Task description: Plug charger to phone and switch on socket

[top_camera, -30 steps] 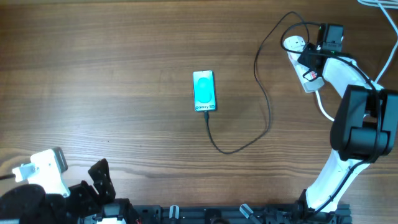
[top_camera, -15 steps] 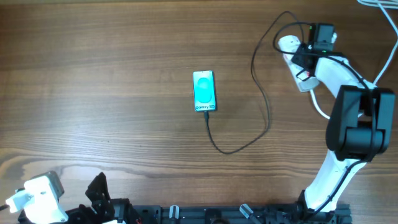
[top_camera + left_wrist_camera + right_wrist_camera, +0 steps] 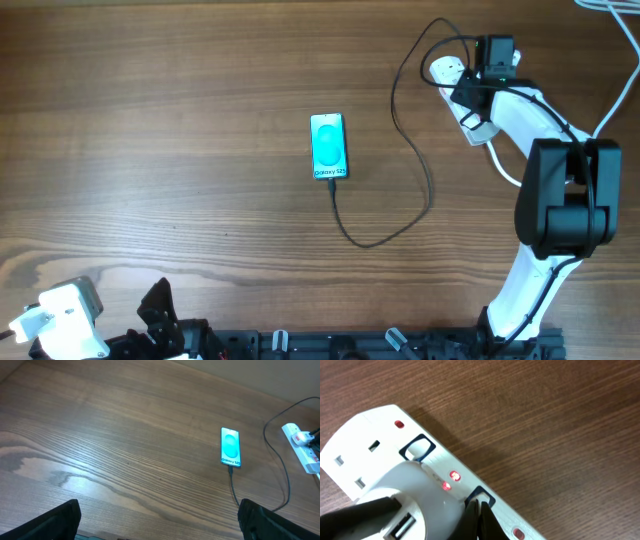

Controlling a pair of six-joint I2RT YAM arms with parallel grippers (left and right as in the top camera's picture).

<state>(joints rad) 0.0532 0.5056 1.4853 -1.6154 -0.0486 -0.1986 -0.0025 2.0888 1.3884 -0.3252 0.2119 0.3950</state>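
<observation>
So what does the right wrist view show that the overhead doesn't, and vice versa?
Only the right wrist: two glowing red lights on the socket beside the white plug adapter. Only the overhead: the phone, with the charger cable at its lower end looping over to the socket. Both: the socket, the adapter and the right gripper at them.

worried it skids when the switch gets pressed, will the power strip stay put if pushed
Probably slides: the power strip lies loose on the smooth wooden table. The slack charger cable likely gives little restraint. Long and flat, it seems unlikely to tip.
</observation>
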